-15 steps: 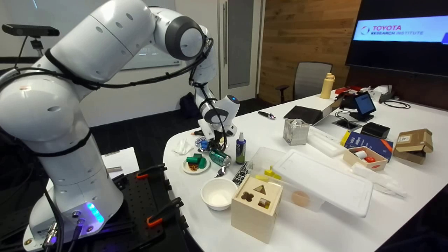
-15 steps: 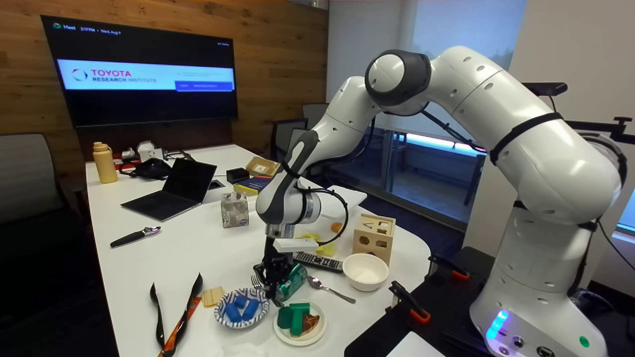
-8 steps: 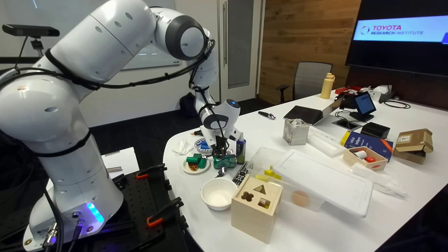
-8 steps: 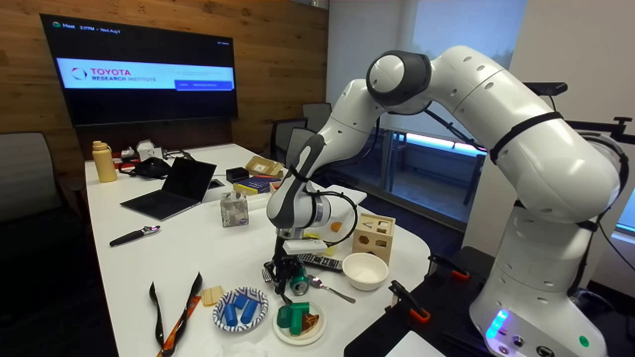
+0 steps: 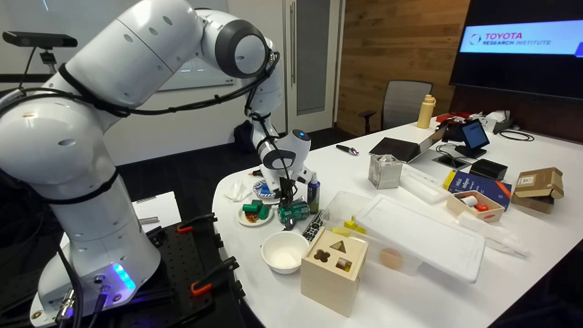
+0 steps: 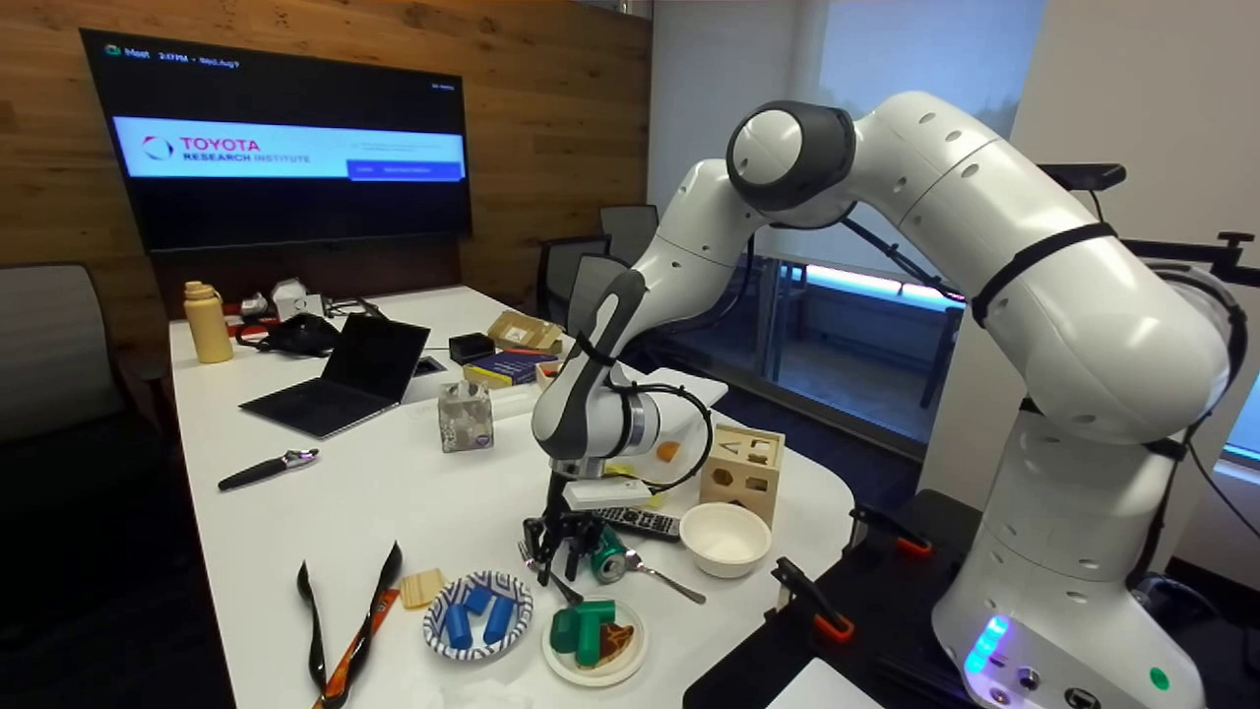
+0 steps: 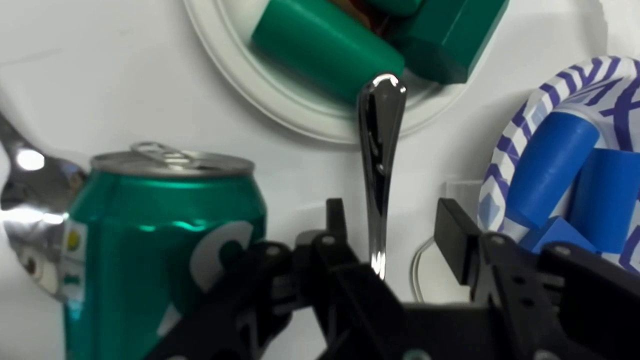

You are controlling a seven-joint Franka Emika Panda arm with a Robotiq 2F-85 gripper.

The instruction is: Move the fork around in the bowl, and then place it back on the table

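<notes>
Silver fork (image 7: 378, 170), white bowl (image 6: 725, 540) on table (image 6: 394, 512)

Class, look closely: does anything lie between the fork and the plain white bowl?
Yes: on the straight line from the fork to the white bowl lies the green can, on its side, with the spoon just beyond it.

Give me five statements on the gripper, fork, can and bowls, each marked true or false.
1. The gripper is open, with the fork and the green can close by. True.
2. The green can stands upright. False: it lies on its side.
3. The white bowl stands beside the wooden box. True.
4. The fork rests inside the white bowl. False: it is outside that bowl.
5. The patterned bowl holds blue blocks. True.
</notes>
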